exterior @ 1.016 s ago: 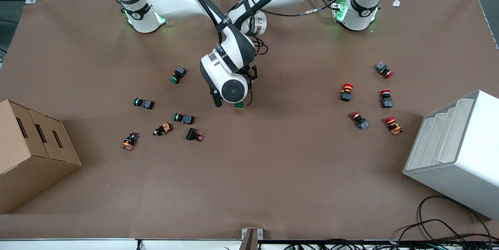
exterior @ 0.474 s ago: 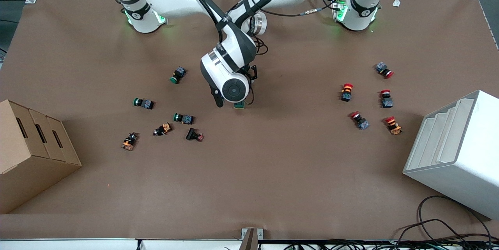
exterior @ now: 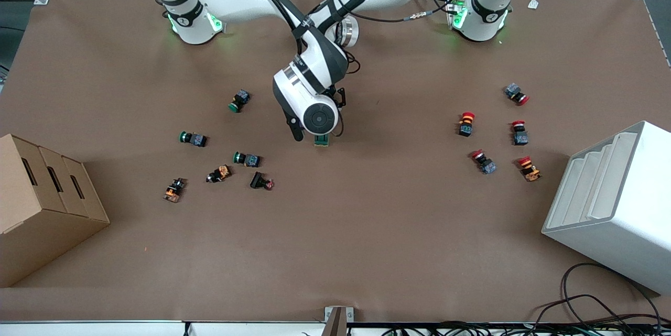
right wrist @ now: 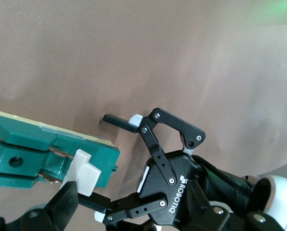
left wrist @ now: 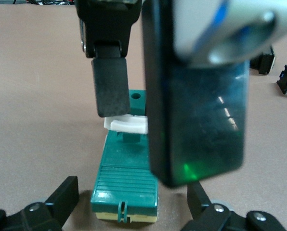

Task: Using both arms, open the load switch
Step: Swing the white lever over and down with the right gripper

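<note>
Dark-green rectangular load switch (exterior: pixel 321 140) with white lever (left wrist: pixel 126 124): mid-worktop. Right gripper (left wrist: pixel 134 103): jaws spread, one finger beside lever. Left gripper (right wrist: pixel 110 161): jaws spread flanking the switch's end.

High front camera looks down across the worktop (exterior: pixel 367 231) toward the arm bases at 12 o'clock, while both wrist cameras sit close over the load switch (left wrist: pixel 126 178), which all three views share mid-worktop.

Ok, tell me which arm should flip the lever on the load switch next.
Right. The right gripper has one of its fingers against the white lever of the load switch, while the left gripper straddles the switch's green end, open, probably better suited to bracing it.
</note>
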Controlling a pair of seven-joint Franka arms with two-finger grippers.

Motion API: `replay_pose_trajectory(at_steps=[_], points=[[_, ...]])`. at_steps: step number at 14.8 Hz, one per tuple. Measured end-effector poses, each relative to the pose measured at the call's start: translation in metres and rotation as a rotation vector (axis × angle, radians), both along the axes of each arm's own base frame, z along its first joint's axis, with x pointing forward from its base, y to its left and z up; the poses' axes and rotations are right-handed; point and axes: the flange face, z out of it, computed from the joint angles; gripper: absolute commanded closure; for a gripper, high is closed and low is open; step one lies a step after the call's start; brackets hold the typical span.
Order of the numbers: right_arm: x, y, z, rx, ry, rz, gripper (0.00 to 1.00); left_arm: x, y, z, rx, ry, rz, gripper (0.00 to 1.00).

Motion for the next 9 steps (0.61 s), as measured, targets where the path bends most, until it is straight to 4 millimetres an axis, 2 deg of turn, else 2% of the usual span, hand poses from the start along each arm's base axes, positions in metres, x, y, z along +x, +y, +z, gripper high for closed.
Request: replay_pose_trajectory(at_steps=[5,9], points=[[-0.005,-0.004,-0.011,-0.005,0.017,0.016,0.0,0.0,0.0,0.0,0.0,0.0,0.0,0.01],[-0.005,-0.004,-0.012,0.003,0.017,0.029,0.0,0.002,-0.001,0.001,0.0,-0.002,0.0,0.01]])
